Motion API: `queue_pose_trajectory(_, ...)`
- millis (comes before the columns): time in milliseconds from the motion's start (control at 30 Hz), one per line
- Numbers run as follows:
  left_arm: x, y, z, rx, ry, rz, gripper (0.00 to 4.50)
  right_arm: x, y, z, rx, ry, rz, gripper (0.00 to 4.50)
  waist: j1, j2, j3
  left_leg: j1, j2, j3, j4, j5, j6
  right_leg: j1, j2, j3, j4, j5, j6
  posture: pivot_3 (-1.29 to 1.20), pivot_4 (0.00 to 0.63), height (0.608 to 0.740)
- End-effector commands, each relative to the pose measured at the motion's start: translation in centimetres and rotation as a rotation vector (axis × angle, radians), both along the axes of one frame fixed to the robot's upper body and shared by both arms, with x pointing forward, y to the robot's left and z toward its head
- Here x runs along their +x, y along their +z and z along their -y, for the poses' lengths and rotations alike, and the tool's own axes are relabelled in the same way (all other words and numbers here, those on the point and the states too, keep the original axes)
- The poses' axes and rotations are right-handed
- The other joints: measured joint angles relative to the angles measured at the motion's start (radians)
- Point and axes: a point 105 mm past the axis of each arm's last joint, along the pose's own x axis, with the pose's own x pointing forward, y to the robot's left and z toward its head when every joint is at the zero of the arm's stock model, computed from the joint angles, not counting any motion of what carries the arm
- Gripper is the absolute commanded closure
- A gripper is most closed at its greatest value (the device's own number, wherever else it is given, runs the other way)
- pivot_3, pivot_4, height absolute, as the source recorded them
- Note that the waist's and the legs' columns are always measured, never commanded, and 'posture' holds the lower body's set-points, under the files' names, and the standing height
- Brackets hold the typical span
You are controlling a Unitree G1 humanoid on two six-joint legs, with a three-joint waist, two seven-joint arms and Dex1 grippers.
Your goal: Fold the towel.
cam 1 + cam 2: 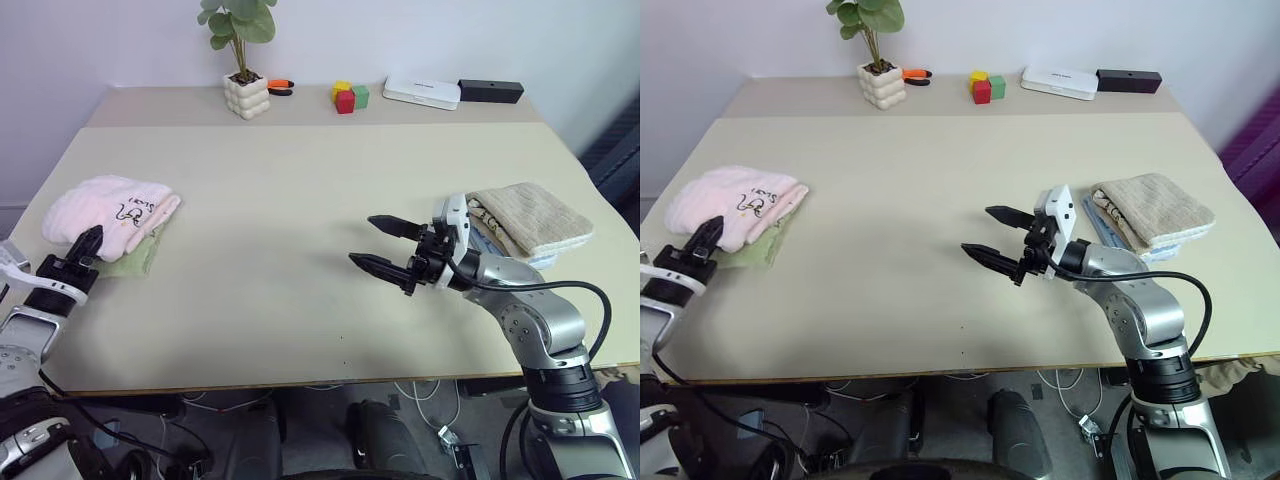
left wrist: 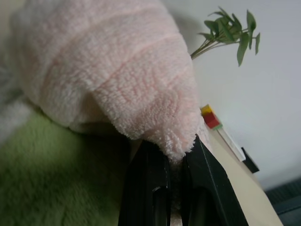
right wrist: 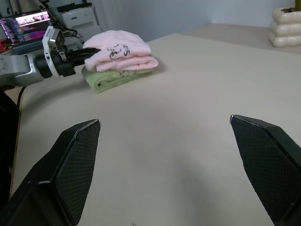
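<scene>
A broad beige table [image 1: 300, 230] is seen, with the towel [image 1: 110, 212] lying near its left edge, well apart from everything on the right side. The towel is pale pink, thick and fluffy, bundled into a soft, rounded, folded heap, and a small dark embroidered drawing with lettering is shown on its upper face, near the corner turned toward the table's middle. It is laid on a green cloth [image 1: 135, 260], whose edge is left showing at the near side. Faint ridged bands are seen running across the terry pile in the left wrist view, where a lobe of the towel is pinched between the two black fingers [image 2: 150, 188]. The left gripper [image 1: 88, 243] is thus held narrow, closed on the towel's near edge. On the right side a tan towel [image 1: 530, 218] is folded over a bluish one. The right gripper [image 1: 385, 245] is held above the bare table, between the two piles, with its fingers spread wide and nothing between them. Along the far edge a potted plant [image 1: 243, 60], a white box [image 1: 422, 92], a black box [image 1: 490, 91] and coloured blocks [image 1: 349, 96] are set in a row.
</scene>
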Motion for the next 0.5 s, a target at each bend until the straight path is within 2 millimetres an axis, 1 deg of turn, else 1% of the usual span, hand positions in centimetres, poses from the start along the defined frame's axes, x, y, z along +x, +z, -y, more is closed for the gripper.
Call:
queue_pose_trajectory(33,-0.6,1.7,0.4,-0.003,0.006,0.052,3.5,-0.1,1.2,-0.3,0.012,0.016,0.06,0.0,-0.001,0.0,0.0,0.0,0.0,0.0,0.0,0.0,0.0,0.0,0.0,0.0,0.0,0.0,0.0,0.0,0.15,0.74)
queue_pose_trajectory(67,-0.7,1.8,0.5,-0.006,0.003,0.058,3.11,-0.1,1.1,-0.3,0.01,0.016,0.06,0.0,-0.001,0.0,0.0,0.0,0.0,0.0,0.0,0.0,0.0,0.0,0.0,0.0,0.0,0.0,0.0,0.0,0.15,0.74)
queue_pose_trajectory(100,-0.8,1.9,0.6,-0.016,0.006,0.062,2.54,-0.1,1.1,-0.3,0.011,0.016,0.06,0.0,-0.001,0.0,0.0,0.0,0.0,0.0,0.0,0.0,0.0,0.0,0.0,0.0,0.0,0.0,0.0,0.0,0.15,0.74)
queue_pose_trajectory(267,-1.3,3.4,1.3,-0.073,-0.025,0.136,0.04,0.0,1.0,-0.4,0.004,0.016,0.063,0.0,-0.001,0.0,0.0,0.0,0.0,0.0,0.0,0.0,0.0,0.0,0.001,0.0,0.0,0.0,0.0,0.0,0.15,0.74)
queue_pose_trajectory(367,-2.0,4.3,1.9,-0.119,-0.051,0.2,0.01,0.1,1.0,-0.3,0.002,0.015,0.063,0.0,-0.001,0.0,0.0,0.0,0.0,0.0,0.0,0.0,0.0,0.0,0.001,0.0,0.0,0.0,0.0,0.0,0.15,0.74)
queue_pose_trajectory(500,-3.2,4.5,2.6,-0.16,-0.035,0.228,0.01,0.1,0.8,-0.2,-0.001,0.013,0.063,0.0,-0.002,0.0,0.0,0.0,0.0,0.0,0.0,0.0,0.0,0.0,0.0,0.0,0.0,0.0,0.0,0.0,0.15,0.74)
